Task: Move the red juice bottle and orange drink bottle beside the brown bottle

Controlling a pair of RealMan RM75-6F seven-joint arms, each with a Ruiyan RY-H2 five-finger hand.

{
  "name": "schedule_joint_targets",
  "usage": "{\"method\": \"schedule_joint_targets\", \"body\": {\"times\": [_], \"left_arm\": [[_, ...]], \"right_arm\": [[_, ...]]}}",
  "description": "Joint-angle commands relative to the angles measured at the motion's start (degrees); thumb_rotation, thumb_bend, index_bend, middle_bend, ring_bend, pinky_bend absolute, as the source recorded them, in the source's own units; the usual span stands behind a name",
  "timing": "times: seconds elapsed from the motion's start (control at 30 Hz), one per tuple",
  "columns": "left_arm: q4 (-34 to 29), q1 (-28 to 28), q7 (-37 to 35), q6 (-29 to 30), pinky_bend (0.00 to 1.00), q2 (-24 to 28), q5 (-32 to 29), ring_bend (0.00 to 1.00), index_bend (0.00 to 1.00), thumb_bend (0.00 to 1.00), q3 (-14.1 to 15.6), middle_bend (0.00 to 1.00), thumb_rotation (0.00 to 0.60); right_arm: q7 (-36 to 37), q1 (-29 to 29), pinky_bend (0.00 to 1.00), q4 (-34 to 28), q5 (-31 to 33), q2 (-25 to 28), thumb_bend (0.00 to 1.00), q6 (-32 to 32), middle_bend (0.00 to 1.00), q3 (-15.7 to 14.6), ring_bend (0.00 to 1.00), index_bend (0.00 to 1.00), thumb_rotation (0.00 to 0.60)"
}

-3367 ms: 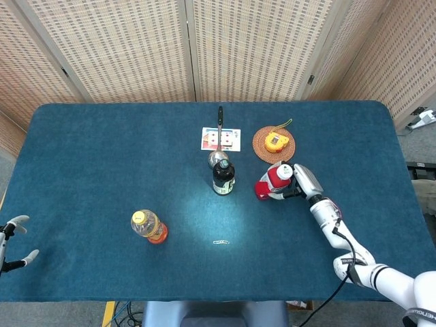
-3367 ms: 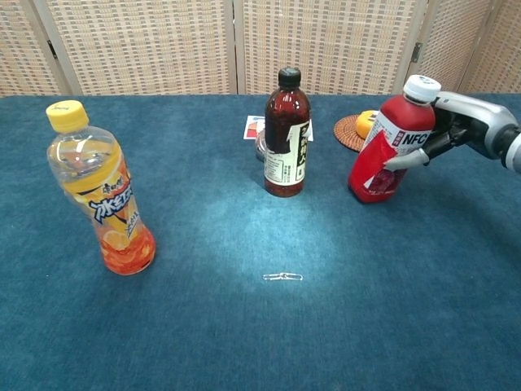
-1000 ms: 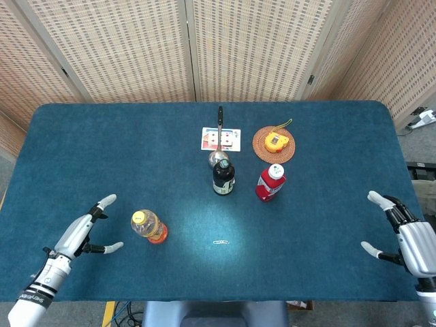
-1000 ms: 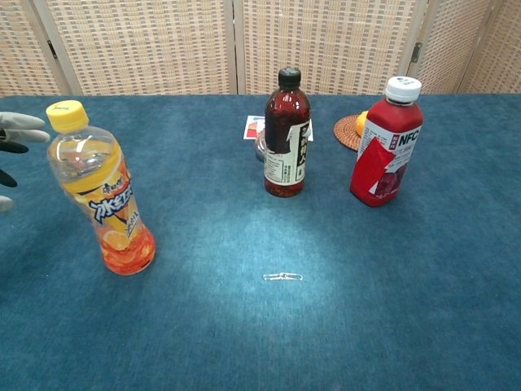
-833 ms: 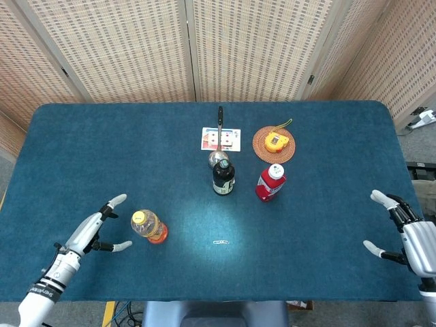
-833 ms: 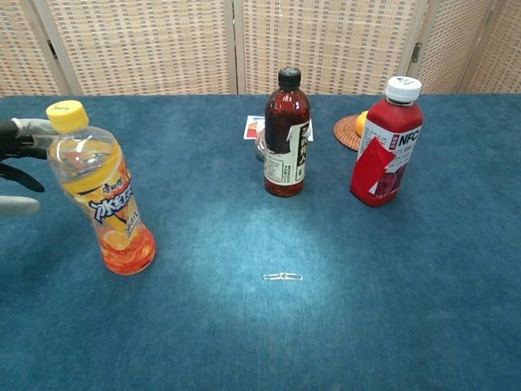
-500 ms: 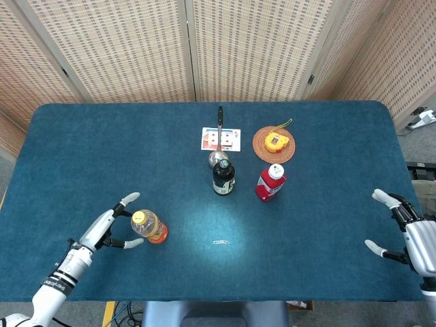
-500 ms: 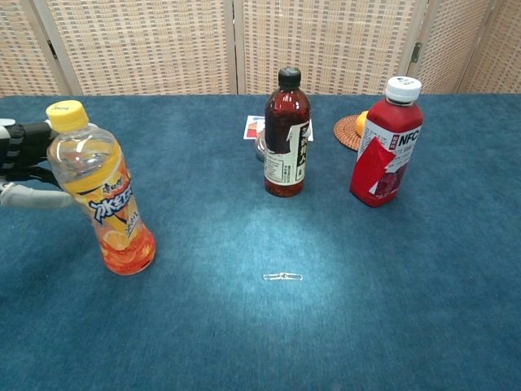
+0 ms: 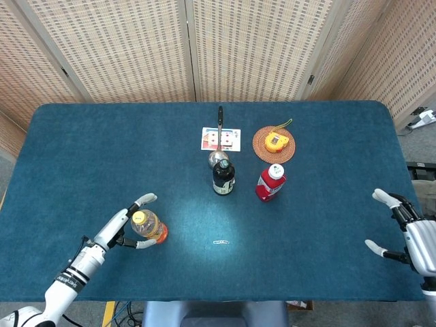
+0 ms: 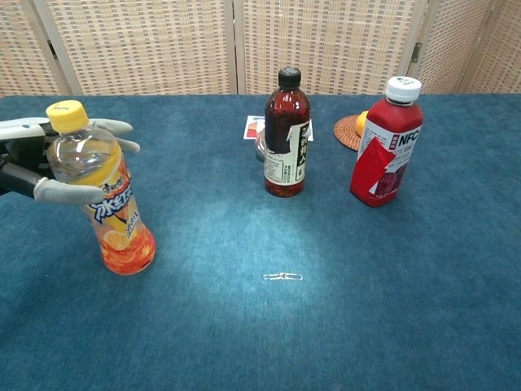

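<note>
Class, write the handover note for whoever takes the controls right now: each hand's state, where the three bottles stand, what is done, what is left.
Left hand: fingers spread around the orange drink bottle, grip not visibly closed.
Right hand: open, holding nothing, at the table's right edge.
Red juice bottle: upright just right of the brown bottle, so that half looks done.
The orange bottle stands upright at front left, far from the brown one.
Left to do: close the grip, carry it over, set it beside the brown bottle.
</note>
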Motion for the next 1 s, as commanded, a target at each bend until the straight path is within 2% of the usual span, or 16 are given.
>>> {"method": "schedule_joint_targets", "body": {"times": [0.03, 0.2, 0.43, 0.6, 0.8, 1.0], "left_arm": [[0.83, -0.20, 2.24, 1.22, 0.20, -1.67, -0.65, 0.09, 0.19, 0.12, -0.09, 0.12, 0.600], [2.44, 0.19, 6.99, 4.09, 0.20, -4.67, -2.23, 0.14, 0.28, 0.12, -0.29, 0.19, 0.600], [4.31, 1.13, 11.47, 7.95, 0.26, -7.81, -3.84, 0.26, 0.49, 0.12, -0.63, 0.39, 0.600], [5.50, 1.71, 13.14, 10.64, 0.33, -9.66, -3.28, 0.35, 0.60, 0.12, -0.87, 0.49, 0.600], [6.34, 1.84, 12.68, 12.77, 0.36, -10.78, -2.30, 0.38, 0.65, 0.12, -1.92, 0.55, 0.600], [8.03, -0.56, 12.53, 11.46, 0.37, -10.25, -2.85, 0.39, 0.65, 0.12, -4.96, 0.55, 0.600]], "right_arm": [[0.21, -0.06, 0.42, 0.02, 0.08, 0.06, 0.00, 0.00, 0.23, 0.12, 0.13, 0.15, 0.600], [0.57, -0.12, 0.42, 0.06, 0.13, 0.14, 0.00, -0.11, 0.23, 0.31, 0.13, 0.15, 0.600], [1.00, -0.09, 0.42, 0.14, 0.26, 0.21, 0.00, -0.52, 0.23, 0.53, 0.13, 0.15, 0.600], [1.07, -0.08, 0.42, 0.15, 0.29, 0.16, 0.00, -0.77, 0.23, 0.63, 0.13, 0.15, 0.600], [1.09, -0.04, 0.42, 0.18, 0.34, 0.11, 0.00, -1.08, 0.24, 0.73, 0.13, 0.15, 0.600], [0.63, 0.09, 0.42, 0.21, 0.37, -0.09, 0.00, -1.51, 0.24, 0.81, 0.13, 0.15, 0.600]]}}
